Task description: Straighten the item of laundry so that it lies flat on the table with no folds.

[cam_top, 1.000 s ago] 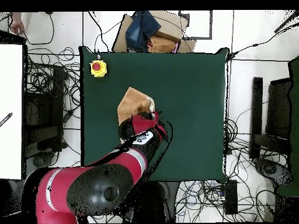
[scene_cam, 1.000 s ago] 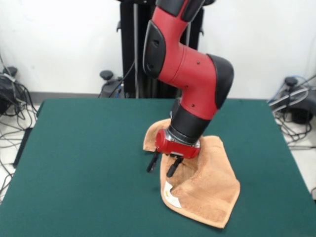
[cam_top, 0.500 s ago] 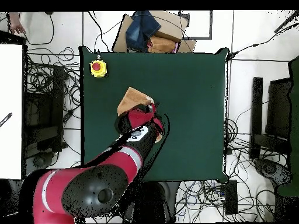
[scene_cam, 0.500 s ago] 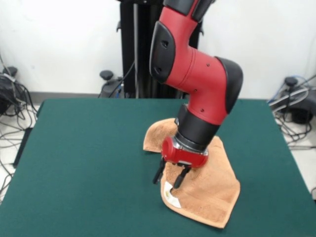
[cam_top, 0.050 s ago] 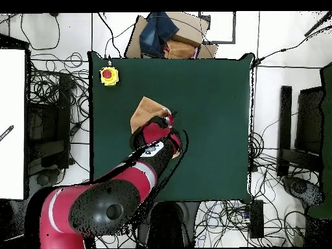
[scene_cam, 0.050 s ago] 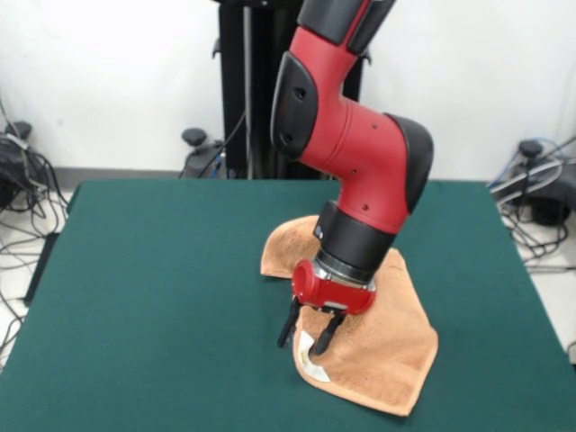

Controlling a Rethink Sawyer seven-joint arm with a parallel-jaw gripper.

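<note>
Terry towel (scene_cam, 0.050 s ago: 387,346) beneath parted tool (scene_cam, 0.050 s ago: 308,335)

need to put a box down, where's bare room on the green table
Bare room: the dark green felt table from the tan-orange terry towel to the edge on the picture's left in the front view, and the strip beyond the towel. Crowded: around the towel, where the open red gripper hangs, and the corner with the yellow box with a red button.

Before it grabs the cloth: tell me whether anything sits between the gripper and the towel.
Nothing visible does. The gripper hangs open right over the towel's folded edge by the white label, with only air under its fingers. The one other thing on the table is a yellow button box in a corner, well apart.
</note>
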